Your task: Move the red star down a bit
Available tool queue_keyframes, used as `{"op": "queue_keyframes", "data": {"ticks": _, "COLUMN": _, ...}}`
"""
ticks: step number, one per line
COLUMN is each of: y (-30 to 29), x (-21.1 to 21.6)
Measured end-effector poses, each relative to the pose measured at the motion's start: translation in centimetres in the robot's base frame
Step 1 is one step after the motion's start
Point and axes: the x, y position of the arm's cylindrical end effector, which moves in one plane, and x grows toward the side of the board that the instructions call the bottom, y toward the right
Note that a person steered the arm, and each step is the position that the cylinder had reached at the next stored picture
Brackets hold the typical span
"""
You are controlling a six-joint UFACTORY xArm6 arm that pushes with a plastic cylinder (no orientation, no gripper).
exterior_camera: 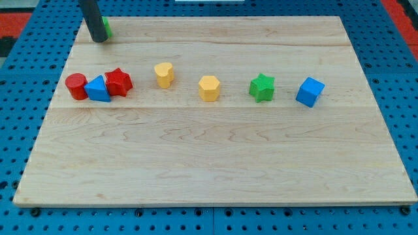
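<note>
The red star (119, 82) lies at the view's left of the wooden board, touching a blue triangle (98, 89) on its left. A red cylinder (76, 85) sits just left of the triangle. My tip (98, 40) is at the view's top left, well above the red star and apart from it. A green block (106, 27) is mostly hidden behind the rod, so its shape cannot be made out.
A yellow heart-shaped block (164, 74), a yellow hexagon (209, 88), a green star (262, 87) and a blue cube (309, 91) stand in a row to the right. The wooden board (215, 163) lies on a blue pegboard.
</note>
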Motion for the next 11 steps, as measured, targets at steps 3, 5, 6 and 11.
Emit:
{"op": "queue_keyframes", "data": {"ticks": 3, "y": 0.6, "x": 0.0}}
{"op": "queue_keyframes", "data": {"ticks": 5, "y": 8.9, "x": 0.9}}
{"op": "queue_keyframes", "data": {"ticks": 6, "y": 13.0, "x": 2.3}}
{"op": "queue_keyframes", "data": {"ticks": 11, "y": 11.4, "x": 6.3}}
